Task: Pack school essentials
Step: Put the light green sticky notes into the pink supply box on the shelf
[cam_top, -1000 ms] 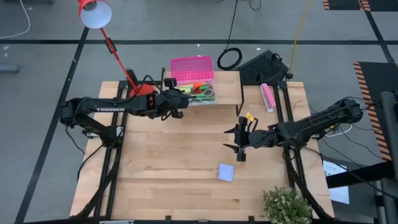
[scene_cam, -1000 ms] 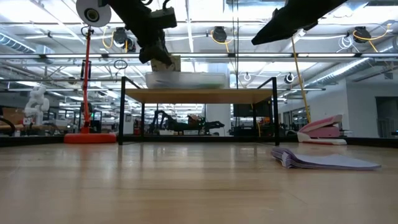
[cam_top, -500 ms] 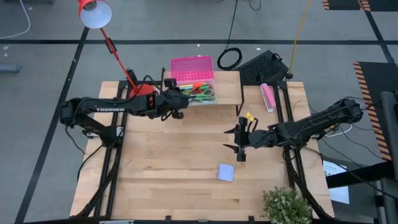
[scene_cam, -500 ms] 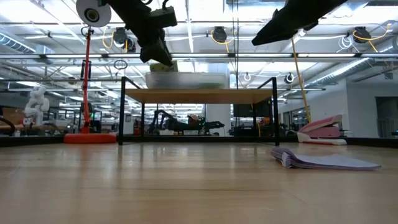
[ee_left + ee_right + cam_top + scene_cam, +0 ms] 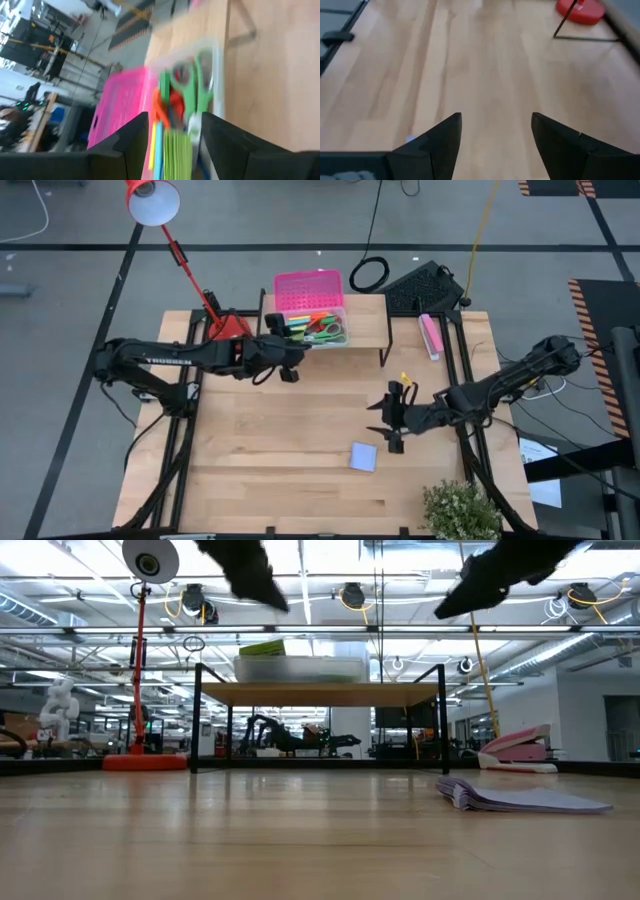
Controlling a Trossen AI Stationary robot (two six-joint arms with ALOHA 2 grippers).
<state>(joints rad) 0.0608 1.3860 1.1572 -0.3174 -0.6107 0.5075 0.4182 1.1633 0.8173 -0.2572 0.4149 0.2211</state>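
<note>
Hovering by the clear box (image 5: 318, 330) near the table's (image 5: 270, 450) far edge, the left gripper (image 5: 288, 350) holds its fingers apart and empty. Inside the box lie green-handled scissors (image 5: 200, 75), pens and a green sticky-note pad (image 5: 176, 150). Toward the near edge a lavender sticky-note pad (image 5: 364, 457) lies flat, the right gripper (image 5: 392, 420) hanging open just above and beyond it

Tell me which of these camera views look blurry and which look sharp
Left wrist view: smeared with motion blur, the green-handled scissors and pink lid streaked. Right wrist view: soft, wood grain blurred. Low view: both arms blurred overhead, the lavender sticky-note pad crisp. High view: sharp throughout.
</note>
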